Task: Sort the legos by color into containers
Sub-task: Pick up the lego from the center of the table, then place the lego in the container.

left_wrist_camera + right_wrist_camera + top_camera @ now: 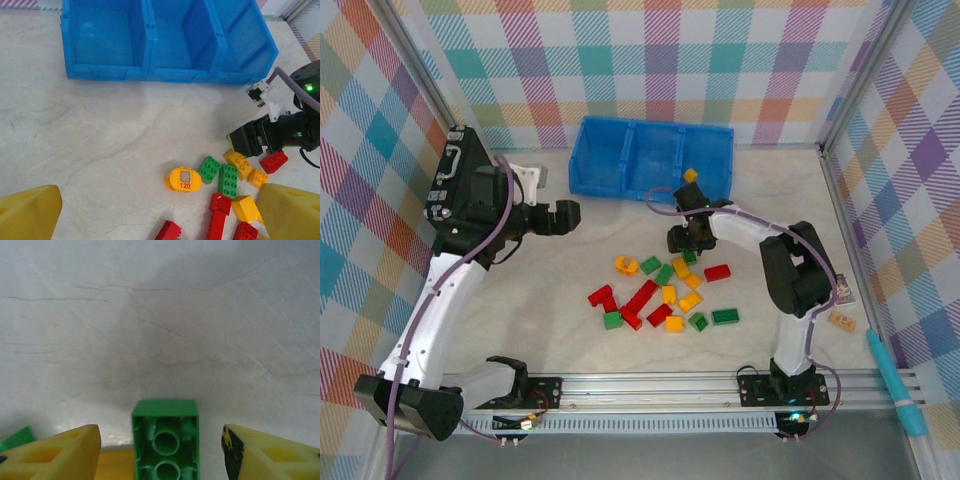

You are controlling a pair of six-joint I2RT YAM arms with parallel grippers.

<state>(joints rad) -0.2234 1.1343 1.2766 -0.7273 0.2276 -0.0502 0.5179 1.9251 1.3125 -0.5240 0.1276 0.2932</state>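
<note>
All 3 compartments of the bright blue plastic bin (620,184), upper centre, look empty but for a yellow brick in the right one. The red, green and yellow studded bricks (642,296) lie scattered mid-frame. Right gripper (686,240) straddles a green brick (165,442), jaws wide, not gripping. Left gripper (562,217) hovers with jaws parted, holding nothing. Sorting seems barely begun.

Loose bricks on the table in front of a blue bin, an arm on either side.

The blue bin (620,186) lies by the checked back wall, its three compartments side by side. In front of it, close together, the legos (660,295) lie scattered in red, green and yellow-orange. The right gripper (687,240) points down between the bin and that scatter, over the bricks nearest the bin. The left gripper (568,217) hangs near the bin's left end. One yellow brick (690,176) shows at the bin's front wall.
</note>
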